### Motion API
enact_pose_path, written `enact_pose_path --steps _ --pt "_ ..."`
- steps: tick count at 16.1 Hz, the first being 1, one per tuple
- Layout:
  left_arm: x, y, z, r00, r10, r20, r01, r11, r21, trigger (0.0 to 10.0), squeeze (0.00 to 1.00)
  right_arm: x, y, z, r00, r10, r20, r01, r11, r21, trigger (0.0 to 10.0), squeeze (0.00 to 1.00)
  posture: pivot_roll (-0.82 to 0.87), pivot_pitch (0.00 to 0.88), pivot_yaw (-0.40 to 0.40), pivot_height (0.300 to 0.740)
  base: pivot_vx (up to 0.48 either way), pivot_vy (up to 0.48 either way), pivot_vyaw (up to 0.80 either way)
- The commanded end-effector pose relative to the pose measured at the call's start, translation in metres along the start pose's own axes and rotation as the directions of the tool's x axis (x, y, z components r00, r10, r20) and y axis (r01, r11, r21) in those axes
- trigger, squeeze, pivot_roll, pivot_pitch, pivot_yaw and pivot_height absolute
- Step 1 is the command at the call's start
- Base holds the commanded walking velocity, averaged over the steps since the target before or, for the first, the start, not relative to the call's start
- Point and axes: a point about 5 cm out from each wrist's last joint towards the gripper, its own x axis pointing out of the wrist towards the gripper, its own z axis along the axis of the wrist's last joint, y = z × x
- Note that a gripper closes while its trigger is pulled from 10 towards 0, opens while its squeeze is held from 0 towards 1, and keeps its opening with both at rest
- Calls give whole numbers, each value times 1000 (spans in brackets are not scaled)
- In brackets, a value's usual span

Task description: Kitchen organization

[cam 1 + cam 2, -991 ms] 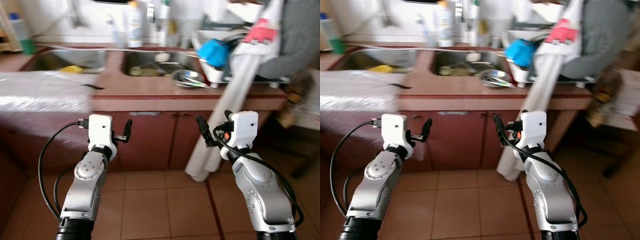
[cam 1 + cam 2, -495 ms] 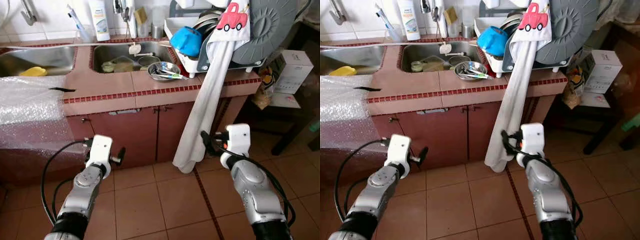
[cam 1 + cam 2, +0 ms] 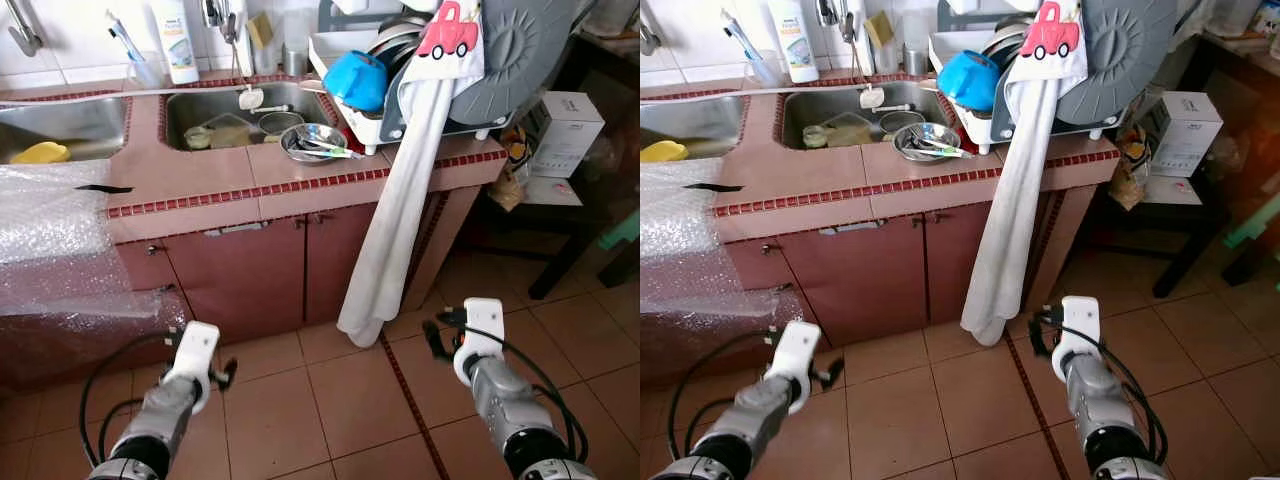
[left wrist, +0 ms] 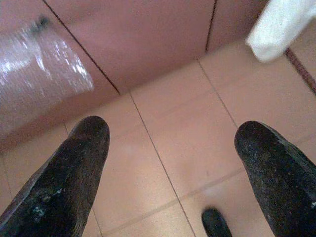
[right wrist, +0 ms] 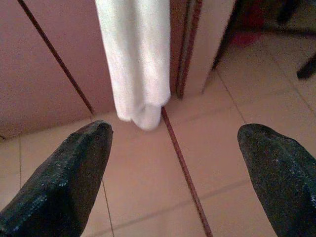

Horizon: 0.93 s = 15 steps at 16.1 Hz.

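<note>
Backed off from the table [image 3: 250, 180], my left gripper [image 3: 222, 372] and right gripper [image 3: 432, 338] now hang low over the floor tiles [image 3: 330, 420], jaws wide and empty, nothing yet picked up

I see a floor [image 3: 330, 400] of terracotta tiles with darker grout lines, running up to a base cabinet [image 3: 265, 270] with reddish-brown doors beneath a pink-tiled counter [image 3: 200, 180] edged in small red tiles. Behind the counter I note a white-tiled wall [image 3: 80, 30], brightly lit. To the right I observe a dark wooden table [image 3: 570, 215] standing on the same floor.
</note>
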Motion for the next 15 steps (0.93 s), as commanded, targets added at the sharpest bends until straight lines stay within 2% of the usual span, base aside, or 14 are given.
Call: enact_pose_path --steps 1,3,4,7,10,12,15 --pt "-1 0 -10 998 -19 -52 18 1000 -17 10000 0 1 -2 -4 1000 -17 -26 18 1000 15 10000 0 -6 23 1 740 0 0 -788" --pt "-3 2 -25 993 -17 -114 11 999 -50 10000 0 1 3 -14 998 -20 -67 18 999 -28 10000 0 -23 17 8 740 0 0 -788" --pt "-5 3 -30 991 -12 -132 5 998 -55 10000 0 1 4 -19 996 -33 -86 32 999 -17 10000 0 -22 15 9 740 0 0 -788" --pt "-7 -1 -42 985 -27 -170 19 999 -47 10000 0 -4 6 -39 987 -34 -158 26 998 -55 10000 0 -17 13 8 740 0 0 -785" --pt "-9 -5 -52 980 -31 -196 15 996 -83 10000 0 -14 -1 -62 973 -48 -226 24 994 -110 10000 0 -23 18 7 740 0 0 -783" --pt "-10 -5 -52 981 -31 -189 12 995 -102 10000 0 -22 -10 -77 960 -65 -274 17 985 -173 10000 0 -28 20 4 740 0 0 -784" --pt "-10 -5 -52 981 -32 -190 14 995 -95 10000 0 -29 -18 -88 950 -69 -304 0 975 -221 10000 0 -27 20 5 740 0 0 0"
